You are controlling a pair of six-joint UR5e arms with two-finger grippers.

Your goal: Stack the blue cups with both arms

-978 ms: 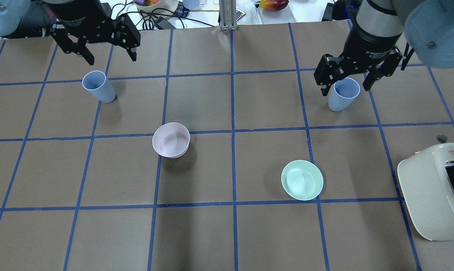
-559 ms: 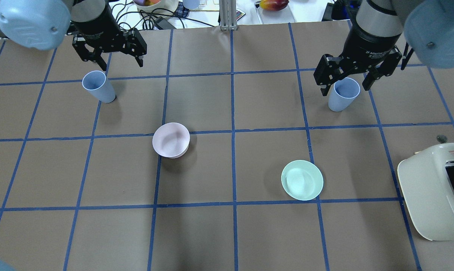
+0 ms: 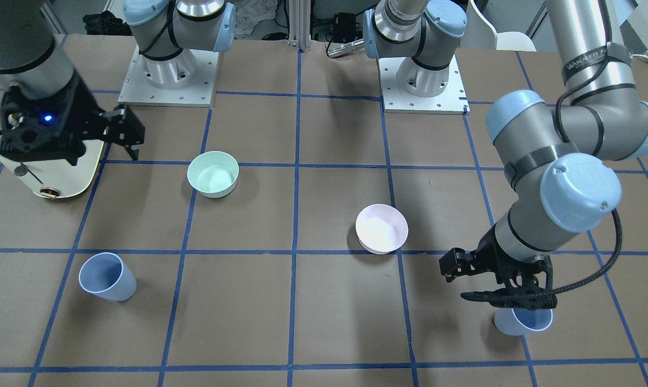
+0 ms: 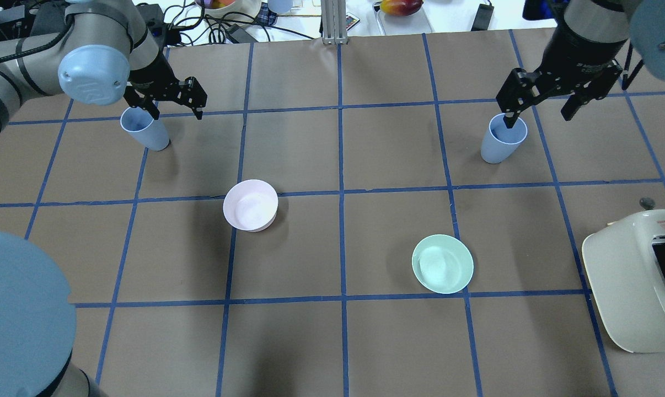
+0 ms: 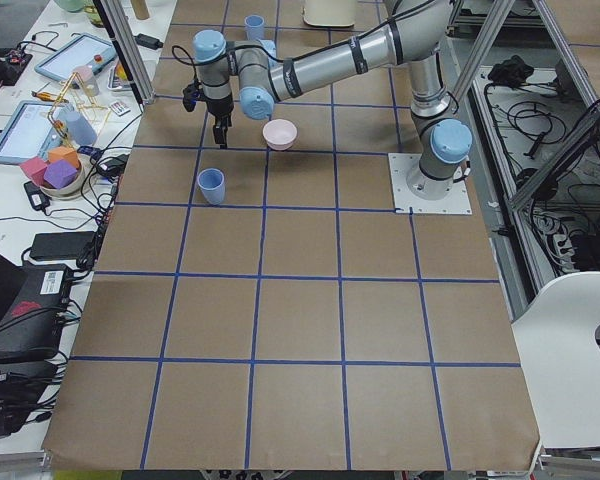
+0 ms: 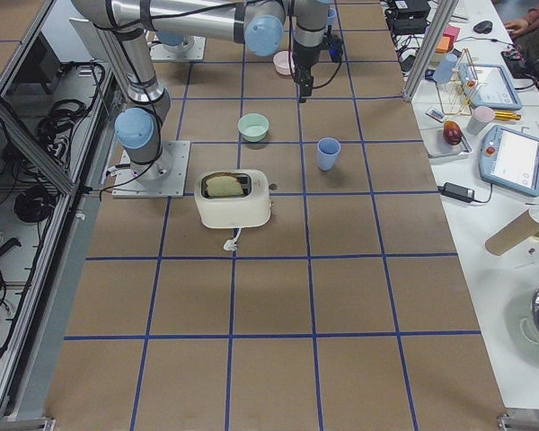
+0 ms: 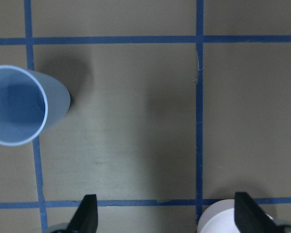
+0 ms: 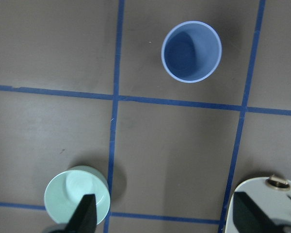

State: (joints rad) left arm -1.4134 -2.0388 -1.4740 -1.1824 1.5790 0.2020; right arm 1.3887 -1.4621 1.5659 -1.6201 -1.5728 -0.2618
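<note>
Brown paper gridded with blue tape covers the bench [image 4: 338, 353], on which the two blue cups stand upright and well apart. The left gripper [image 4: 175, 110] is spread wide and empty, and the left cup [image 4: 144, 128] sits just to one side of it, outside its opening in the wrist view. The right gripper [image 4: 537, 117], equally wide and empty, has the right cup [image 4: 502, 139] outside its opening too. Each gripper should be centred over its cup before being lowered, so that no rim is clipped.
</note>
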